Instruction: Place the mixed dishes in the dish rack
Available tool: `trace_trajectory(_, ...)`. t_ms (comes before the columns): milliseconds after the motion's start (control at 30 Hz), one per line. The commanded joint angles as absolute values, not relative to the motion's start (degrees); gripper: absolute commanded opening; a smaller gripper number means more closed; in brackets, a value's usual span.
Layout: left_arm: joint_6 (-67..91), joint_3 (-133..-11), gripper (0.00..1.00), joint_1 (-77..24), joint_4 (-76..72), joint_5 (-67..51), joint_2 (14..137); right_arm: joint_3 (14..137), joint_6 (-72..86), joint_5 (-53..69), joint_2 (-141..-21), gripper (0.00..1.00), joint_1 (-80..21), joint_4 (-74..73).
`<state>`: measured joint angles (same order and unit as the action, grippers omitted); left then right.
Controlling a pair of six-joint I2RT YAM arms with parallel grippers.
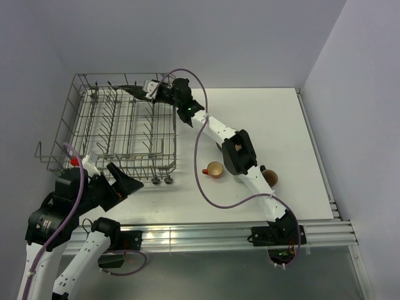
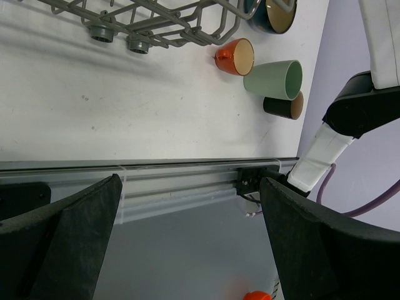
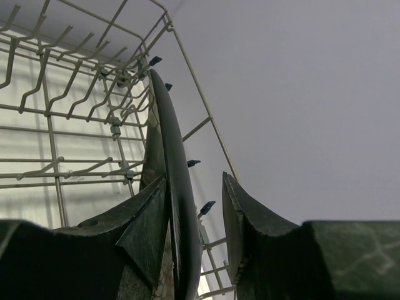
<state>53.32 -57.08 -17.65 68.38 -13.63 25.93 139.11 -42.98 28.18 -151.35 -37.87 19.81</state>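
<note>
The dish rack (image 1: 70, 119) filled the upper left of the top view, and the right end effector (image 1: 149, 91) reached to its far right corner. There the dark square plate (image 3: 164, 125) stood on edge among the tines, its long axis running straight away from the wrist camera, up the middle of that frame. It sat between the fingers (image 3: 134, 231), which stood apart: the plate rested against the one on the frame's left, with a clear gap to the other. The grip looked let go, and I judged that backing out would have to follow the plate's plane, not cross it. Whether its lower edge was seated between tines was hidden behind the fingers

The left end effector (image 2: 190, 181) hung wide apart and empty over the near edge of the table (image 1: 275, 125), lower left in the top view. The other dishes stood right of the rack, nearer the right arm: blue bowl (image 2: 273, 14), cut off at the top of the left wrist frame, pale green mug (image 2: 275, 79), orange-red cup (image 2: 236, 56), brown cup (image 2: 284, 106). From above, the right arm covered the bowl and mug
</note>
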Motion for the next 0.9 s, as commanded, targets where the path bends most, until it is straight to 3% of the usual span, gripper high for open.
trace_trajectory(0,53.35,-58.18,0.99,-17.58,67.06,-13.27,25.31,139.39,-44.82,27.07,-148.36,0.45,-39.02,20.30)
trace_trajectory(233,49.15,-64.49,0.99,-17.58,65.65,-11.69,30.22,138.34,-44.21,26.19,-147.22,0.44,-39.81,18.37)
trace_trajectory(567,36.66,-102.79,0.99,-17.49,68.11,-2.03,59.20,135.17,-42.29,23.20,-143.09,0.45,-39.64,16.88)
trace_trajectory(667,37.00,-105.99,0.99,-17.49,68.73,4.82,64.06,135.26,-40.52,23.38,-141.42,0.46,-39.29,14.51)
trace_trajectory(833,44.79,-107.22,0.99,-16.88,65.13,12.03,69.51,129.12,-39.38,24.34,-136.33,0.66,-39.29,13.27)
trace_trajectory(867,46.04,-109.66,0.99,-16.00,65.13,12.82,72.31,127.89,-39.29,24.69,-135.36,0.75,-39.20,13.62)
